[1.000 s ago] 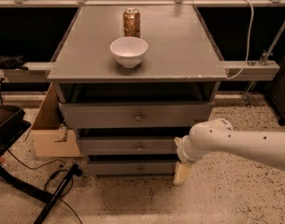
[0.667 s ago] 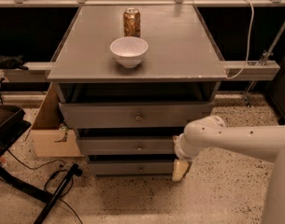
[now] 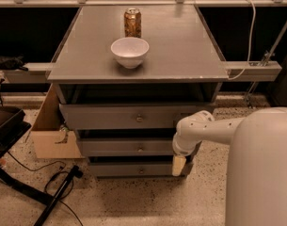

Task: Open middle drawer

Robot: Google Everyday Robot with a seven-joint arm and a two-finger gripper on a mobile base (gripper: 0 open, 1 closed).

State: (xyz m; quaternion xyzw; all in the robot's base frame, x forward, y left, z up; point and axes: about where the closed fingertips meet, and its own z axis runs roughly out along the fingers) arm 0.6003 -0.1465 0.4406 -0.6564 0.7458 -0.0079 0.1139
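The middle drawer is the central one of three grey drawers under a grey table, with a small round metal knob at its centre. Its front stands a little behind the top drawer's front. My gripper hangs at the end of the white arm, at the right end of the drawer stack, level with the gap between the middle drawer and the bottom drawer. It is right of the knob and holds nothing that shows.
The top drawer sticks out slightly. A white bowl and a drink can stand on the table top. A cardboard box sits left of the drawers; cables and a black stand lie on the floor at left.
The arm has swung left, toward the drawers, and now fills more of the right side of the view. The drawers have not moved.
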